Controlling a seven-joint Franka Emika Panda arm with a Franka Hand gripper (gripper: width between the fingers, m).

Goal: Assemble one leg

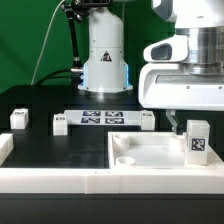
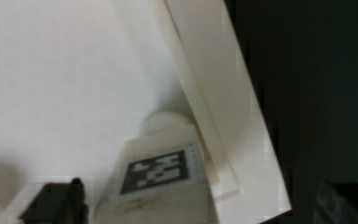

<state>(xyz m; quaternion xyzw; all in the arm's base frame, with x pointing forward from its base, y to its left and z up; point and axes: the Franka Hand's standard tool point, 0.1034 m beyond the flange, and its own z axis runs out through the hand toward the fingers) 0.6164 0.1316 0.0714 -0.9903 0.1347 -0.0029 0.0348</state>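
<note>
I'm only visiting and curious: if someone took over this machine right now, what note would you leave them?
Two-finger gripper: open, straddling the small white plastic tagged leg, not gripping.
That leg stands upright on the large white square tray-like piece, at the exterior view's right; seated or not, cannot tell.
Three spare legs wait on the black table.
Left: fix the leg in.
</note>
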